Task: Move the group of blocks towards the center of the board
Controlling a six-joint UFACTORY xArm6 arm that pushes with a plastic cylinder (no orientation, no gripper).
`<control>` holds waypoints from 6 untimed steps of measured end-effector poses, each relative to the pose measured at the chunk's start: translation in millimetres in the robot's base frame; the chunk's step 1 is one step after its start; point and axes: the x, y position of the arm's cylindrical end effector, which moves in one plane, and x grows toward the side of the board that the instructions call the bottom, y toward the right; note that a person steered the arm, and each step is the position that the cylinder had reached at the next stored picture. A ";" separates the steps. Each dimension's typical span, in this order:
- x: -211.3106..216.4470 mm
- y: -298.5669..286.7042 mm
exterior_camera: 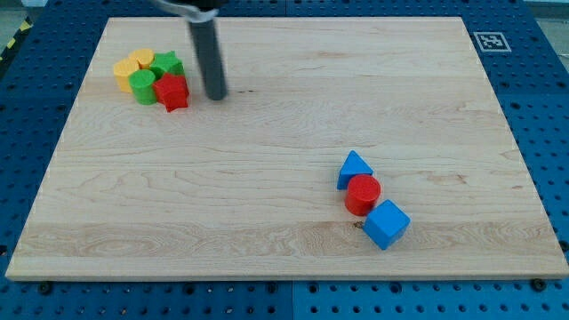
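Blue cube (386, 224): nearest the view's bottom, far to the lower right of the red star; touching the red cylinder.
Red cylinder (362, 194): just above-left of the blue cube, wedged between it and the blue triangle.
Blue triangle (355, 168): touching the red cylinder on its upper-left side — well apart from the red star.
Red star (172, 91): lower-right member of the cluster near the board's upper-left corner.
Green cylinder (142, 85): touching the red star on its left.
Green star (166, 64): just above the red star, touching it.
Yellow blocks (132, 66): two rounded pieces, up and left of the red star, pressed against the green ones; exact shapes hard to tell.
Tip (215, 96): bare rod end, grasping nothing — just right of the red star, a narrow gap between them.
Board (284, 124): pale wood, on a blue perforated surface (551, 107); cluster far from its centre.
Marker tag (488, 41): board's upper-right corner, far right of the red star.
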 end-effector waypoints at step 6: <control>250.5 247.3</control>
